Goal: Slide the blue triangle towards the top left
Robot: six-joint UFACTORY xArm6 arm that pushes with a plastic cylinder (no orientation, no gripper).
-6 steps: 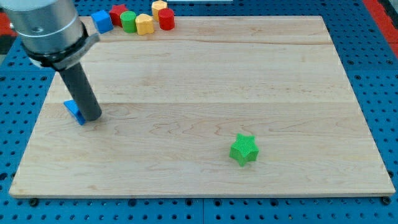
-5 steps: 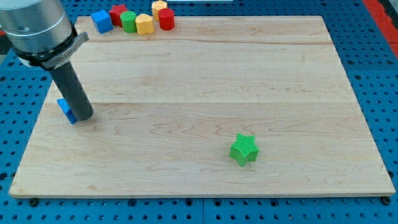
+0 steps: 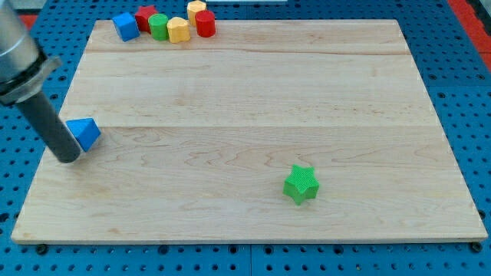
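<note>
The blue triangle [image 3: 85, 133] lies near the board's left edge, about halfway up the view. My tip [image 3: 67, 159] rests on the board just left of and below the triangle, with the rod's side close against the block's left face. The rod rises toward the view's top left.
A cluster stands at the board's top left: a blue block [image 3: 126, 26], a red block [image 3: 145, 16], a green block [image 3: 159, 26], a yellow block [image 3: 178, 30], a red cylinder [image 3: 204, 22] and a yellow block [image 3: 197, 8] behind it. A green star [image 3: 301, 185] lies right of centre, low down. The wooden board [image 3: 253, 100] sits on a blue pegboard.
My tip has moved to the view's left, from the triangle's right side to its left side. The blue triangle, earlier mostly hidden behind the rod, now shows fully and sits slightly higher.
</note>
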